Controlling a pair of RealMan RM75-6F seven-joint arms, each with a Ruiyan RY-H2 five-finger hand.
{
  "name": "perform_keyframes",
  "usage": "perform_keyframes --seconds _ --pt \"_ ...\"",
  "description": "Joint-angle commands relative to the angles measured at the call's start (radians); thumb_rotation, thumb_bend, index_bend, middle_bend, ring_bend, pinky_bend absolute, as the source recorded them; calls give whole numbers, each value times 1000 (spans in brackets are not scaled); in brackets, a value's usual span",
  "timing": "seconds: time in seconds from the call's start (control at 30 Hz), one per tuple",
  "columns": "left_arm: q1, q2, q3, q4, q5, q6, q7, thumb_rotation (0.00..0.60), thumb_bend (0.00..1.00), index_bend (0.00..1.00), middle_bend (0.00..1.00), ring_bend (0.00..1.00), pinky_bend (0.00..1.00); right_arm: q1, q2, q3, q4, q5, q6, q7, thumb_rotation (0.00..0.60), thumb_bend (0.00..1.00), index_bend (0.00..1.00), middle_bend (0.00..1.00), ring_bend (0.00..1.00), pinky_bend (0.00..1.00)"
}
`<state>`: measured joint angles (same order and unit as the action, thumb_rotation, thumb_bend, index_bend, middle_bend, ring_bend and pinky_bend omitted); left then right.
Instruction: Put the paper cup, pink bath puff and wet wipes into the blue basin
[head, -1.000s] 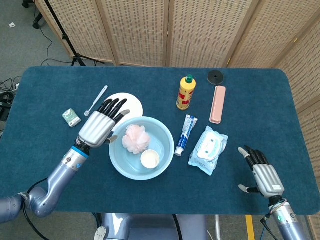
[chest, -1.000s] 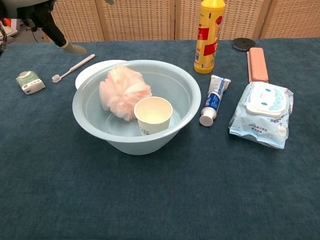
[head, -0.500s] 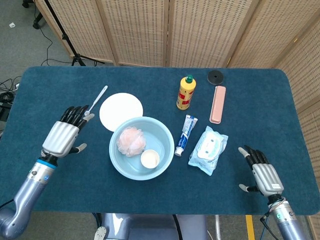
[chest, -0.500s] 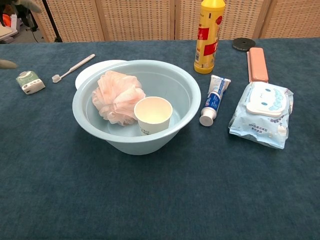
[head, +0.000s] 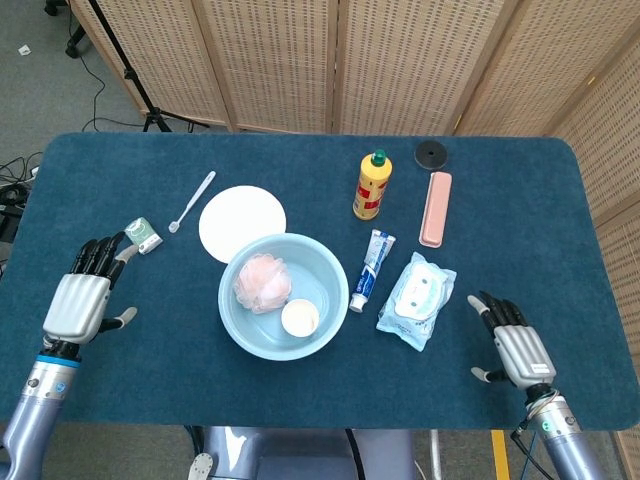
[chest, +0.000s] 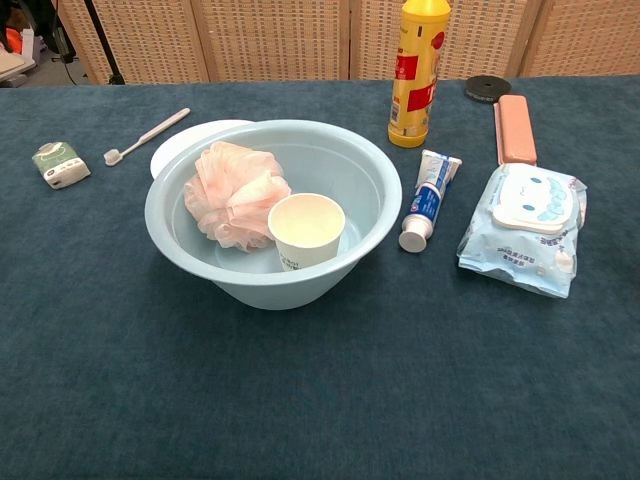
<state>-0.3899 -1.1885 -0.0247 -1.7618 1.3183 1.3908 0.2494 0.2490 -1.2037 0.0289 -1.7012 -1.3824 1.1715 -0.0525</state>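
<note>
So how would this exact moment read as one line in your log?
in blue basin: paper cup, pink bath puff | wet wipes: on table | left hand: open | right hand: open

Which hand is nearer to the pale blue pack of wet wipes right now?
Right. The right hand is open above the table just beside the pale blue pack of wet wipes, apart from it. The left hand sits open to the left of the blue basin.

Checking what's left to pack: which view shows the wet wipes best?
The chest view: the wet wipes lie close and large, lid label plain, right of the blue basin. The head view shows them whole but small.
</note>
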Motion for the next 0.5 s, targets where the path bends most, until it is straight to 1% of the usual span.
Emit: perform_keyframes --seconds 0.03,0.27,0.37,0.5 --pt "3 -8 -7 15 -10 -20 -1 600 175 142 0 0 51 25 4 20 9 9 -23 -5 600 53 30 0 0 0" --pt "24 -57 -20 68 -44 -40 -37 600 179 141 0 0 51 95 28 67 5 20 -78 -25 600 53 31 0 0 0" --pt "23 -51 -20 73 -50 -59 -15 600 182 132 0 0 51 124 34 82 -1 32 -105 -40 600 53 30 0 0 0" --pt "34 -49 -36 66 -42 -41 -28 600 187 129 0 0 51 164 28 93 -8 39 -149 -44 600 53 30 0 0 0"
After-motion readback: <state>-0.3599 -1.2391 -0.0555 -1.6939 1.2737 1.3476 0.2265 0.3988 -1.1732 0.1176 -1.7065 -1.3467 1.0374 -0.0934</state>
